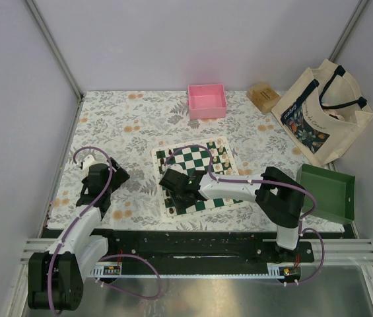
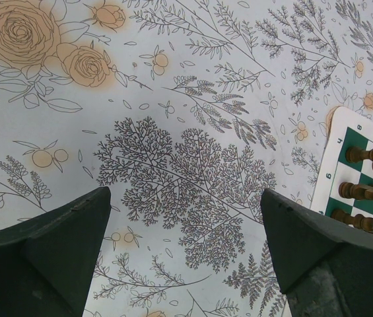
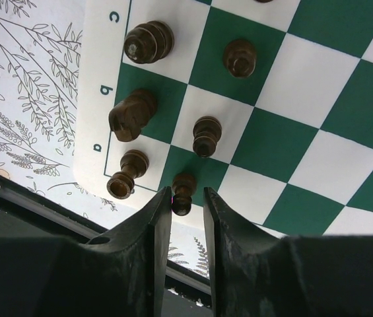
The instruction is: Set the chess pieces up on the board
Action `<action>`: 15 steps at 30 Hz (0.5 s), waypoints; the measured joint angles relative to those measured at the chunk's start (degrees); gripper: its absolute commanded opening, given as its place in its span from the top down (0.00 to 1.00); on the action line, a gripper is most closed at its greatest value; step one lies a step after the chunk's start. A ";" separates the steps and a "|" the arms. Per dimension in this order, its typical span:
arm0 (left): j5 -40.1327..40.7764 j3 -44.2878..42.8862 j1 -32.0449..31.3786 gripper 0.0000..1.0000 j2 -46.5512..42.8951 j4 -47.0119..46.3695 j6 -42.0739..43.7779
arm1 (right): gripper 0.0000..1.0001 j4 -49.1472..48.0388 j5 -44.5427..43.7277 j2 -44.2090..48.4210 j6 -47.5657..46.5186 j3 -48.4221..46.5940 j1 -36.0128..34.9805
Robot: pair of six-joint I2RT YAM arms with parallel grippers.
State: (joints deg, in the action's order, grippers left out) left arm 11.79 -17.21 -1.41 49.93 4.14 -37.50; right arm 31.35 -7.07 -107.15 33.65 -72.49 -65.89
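- Left wrist view: the left pincer (image 2: 183, 198) hangs over the flower-print desk (image 2: 173, 99) with its fingers wide apart and nothing between them, so it is released. The board (image 2: 361, 175) shows only at the right edge of this view.
- Top external view: the board lies mid-desk and the right arm reaches across to its near-left corner.
- Right wrist view: dark chess pieces (image 3: 148, 41) stand in two files along the lettered border, one per square.
- The right pincer (image 3: 187, 193) straddles one dark pawn (image 3: 182, 193) on the green square next to the corner square. The jaws stand slightly wider than the pawn, with a gap showing on one side. It reads as released, not clenched.
- Handling, as a judgement: each piece is small, light and rigid. The smooth turned surface is probably slippery, and the narrow base tips easily.
- Hold point: take the pawn across the stem below the head, pincer vertical, with light pressure.
- Caution: neighbouring pieces stand near, so keep the fingers narrow. The board looks thin and may shift if dragged.
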 measured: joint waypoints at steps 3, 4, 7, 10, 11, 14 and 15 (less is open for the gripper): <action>0.00 0.00 0.00 0.01 0.00 0.00 0.00 | 0.63 0.02 0.00 0.02 -0.17 -0.02 0.00; 0.00 0.00 0.00 0.01 0.00 0.00 0.00 | 0.63 0.00 0.02 0.00 -0.20 -0.04 0.00; 0.00 0.00 0.00 0.01 0.00 0.00 0.00 | 0.62 0.04 0.02 0.02 -0.24 -0.15 0.00; 0.00 0.00 0.00 0.01 0.00 0.00 0.00 | 0.62 0.09 0.04 0.00 -0.37 -0.31 0.00; 0.00 0.00 0.00 0.01 0.00 0.00 0.00 | 0.62 0.22 0.07 0.00 -0.37 -0.37 0.00; 0.00 0.00 0.00 0.01 0.00 0.00 0.00 | 0.64 0.35 0.04 -0.11 -0.37 -0.63 0.00; 0.00 0.00 0.00 0.01 0.00 0.00 0.00 | 0.64 0.37 0.02 -0.20 -0.37 -0.70 0.00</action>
State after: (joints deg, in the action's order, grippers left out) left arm 11.79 -17.21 -1.41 49.93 4.14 -37.50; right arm 31.73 -7.05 -107.35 33.28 -73.19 -65.89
